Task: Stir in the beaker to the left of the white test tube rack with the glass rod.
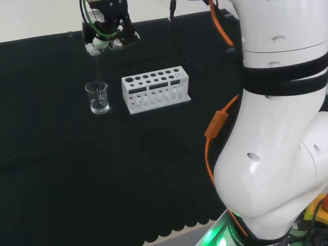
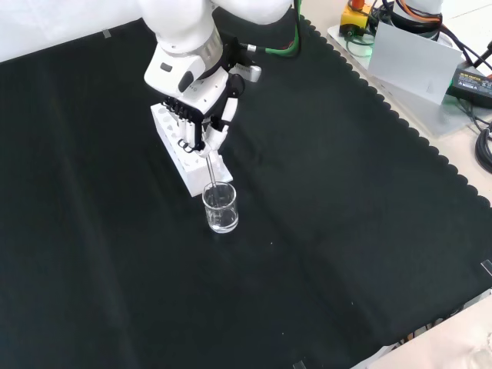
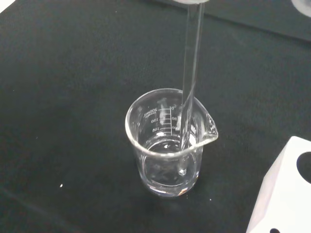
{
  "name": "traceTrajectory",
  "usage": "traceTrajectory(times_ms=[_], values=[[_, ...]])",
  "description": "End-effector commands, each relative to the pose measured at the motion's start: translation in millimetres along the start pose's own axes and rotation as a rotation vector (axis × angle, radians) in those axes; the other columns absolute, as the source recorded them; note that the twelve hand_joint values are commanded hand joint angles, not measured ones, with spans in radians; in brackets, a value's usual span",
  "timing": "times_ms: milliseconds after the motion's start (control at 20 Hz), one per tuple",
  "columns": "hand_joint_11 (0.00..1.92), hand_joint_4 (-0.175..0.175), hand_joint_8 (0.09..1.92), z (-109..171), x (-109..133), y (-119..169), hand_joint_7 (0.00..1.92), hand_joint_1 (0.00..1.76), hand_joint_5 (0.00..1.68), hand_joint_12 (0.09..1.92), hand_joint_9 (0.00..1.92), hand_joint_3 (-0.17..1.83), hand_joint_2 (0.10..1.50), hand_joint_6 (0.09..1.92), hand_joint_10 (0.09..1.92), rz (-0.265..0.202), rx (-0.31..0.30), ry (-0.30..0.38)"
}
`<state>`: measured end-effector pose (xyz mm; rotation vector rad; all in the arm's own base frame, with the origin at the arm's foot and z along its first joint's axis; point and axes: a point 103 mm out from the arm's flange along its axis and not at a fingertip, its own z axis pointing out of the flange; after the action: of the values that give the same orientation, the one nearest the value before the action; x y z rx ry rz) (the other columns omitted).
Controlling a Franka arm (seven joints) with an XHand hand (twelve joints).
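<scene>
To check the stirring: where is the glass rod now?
The hand holds the glass rod, its lower end inside the beaker, left of the white rack in the head view.

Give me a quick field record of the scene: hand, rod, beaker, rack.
hand: above the beaker, fingers curled round the rod's top
glass rod: near upright, lower end inside the beaker, close to its bottom
beaker: upright on the black cloth, clear
test tube rack: white, right of the beaker in the head view, no tubes seen
</scene>
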<state>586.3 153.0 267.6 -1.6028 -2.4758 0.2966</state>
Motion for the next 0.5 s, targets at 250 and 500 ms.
traceTrajectory(times_ms=[250,500], values=[[1.65,-0.175,0.61,-7.0,19.2,-10.6,1.28,1.31,1.23,0.76,1.85,-0.17,1.08,0.59,0.39,-0.026,-0.024,-0.004],[1.65,-0.175,0.61,-7.2,23.2,-13.7,1.28,1.31,1.23,0.76,1.85,-0.17,1.08,0.59,0.39,-0.028,-0.020,-0.013]])
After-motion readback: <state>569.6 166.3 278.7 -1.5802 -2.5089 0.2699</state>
